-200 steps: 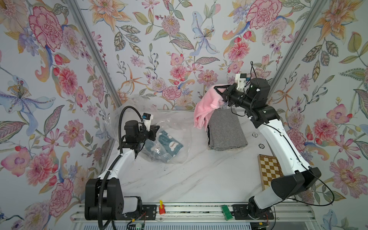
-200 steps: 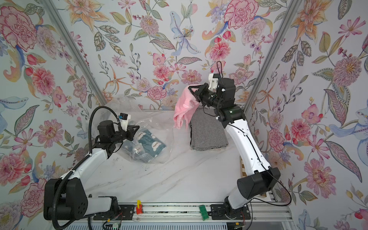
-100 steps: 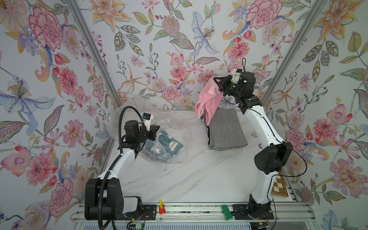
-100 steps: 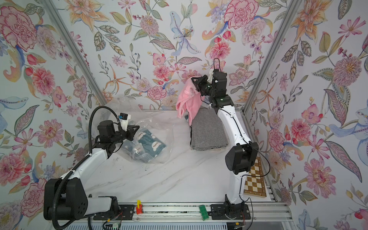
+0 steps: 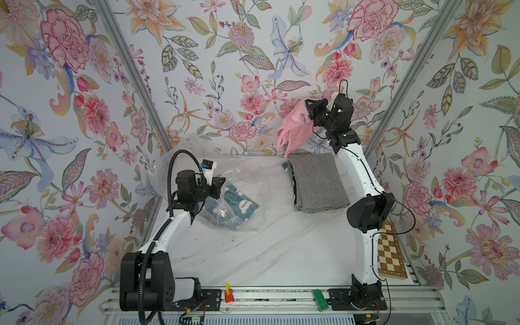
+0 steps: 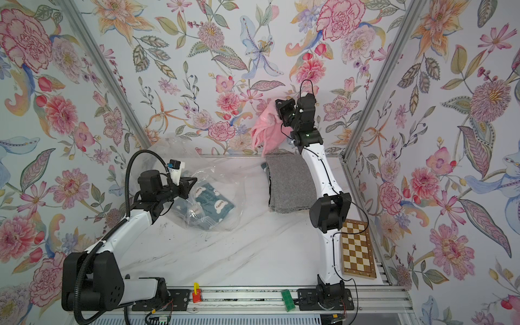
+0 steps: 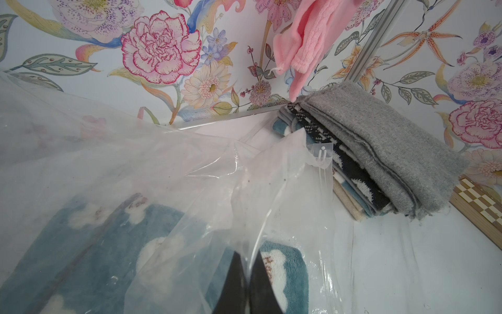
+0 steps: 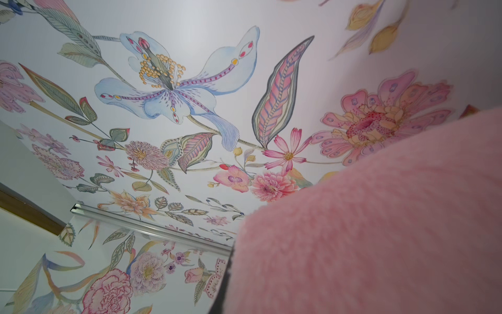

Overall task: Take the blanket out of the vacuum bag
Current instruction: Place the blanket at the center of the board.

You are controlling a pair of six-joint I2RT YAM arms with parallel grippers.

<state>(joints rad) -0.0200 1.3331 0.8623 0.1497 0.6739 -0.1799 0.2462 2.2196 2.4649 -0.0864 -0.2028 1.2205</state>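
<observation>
In both top views the right gripper (image 5: 307, 112) (image 6: 279, 109) is raised at the upper right of the frame, close to the back wall. Its jaws are clamped on a fluffy pink blanket (image 5: 292, 132) (image 6: 266, 132), which hangs free in the air. The blanket's lowest corner dangles just above the far end of a stack of folded blankets (image 5: 318, 183) with a grey 1 on top. The right wrist view is half filled by pink pile (image 8: 366, 217), and the fingertips are buried in it.

The vacuum bag (image 5: 253, 174) (image 7: 135, 163) lies crumpled at the centre left of the marble table (image 5: 267, 253), well apart from the pink blanket. Inside it sits a blue blanket with white clouds (image 5: 242, 201) (image 6: 215, 201).

The left gripper (image 5: 221, 183) (image 7: 247, 285) is over the middle of the bag. In the left wrist view its 2 dark fingers (image 7: 233, 285) are pressed nearly together with a fold of clear plastic pinched between them.

A chessboard (image 5: 389, 253) lies at the lower right edge of the table, beside the right arm's base.
</observation>
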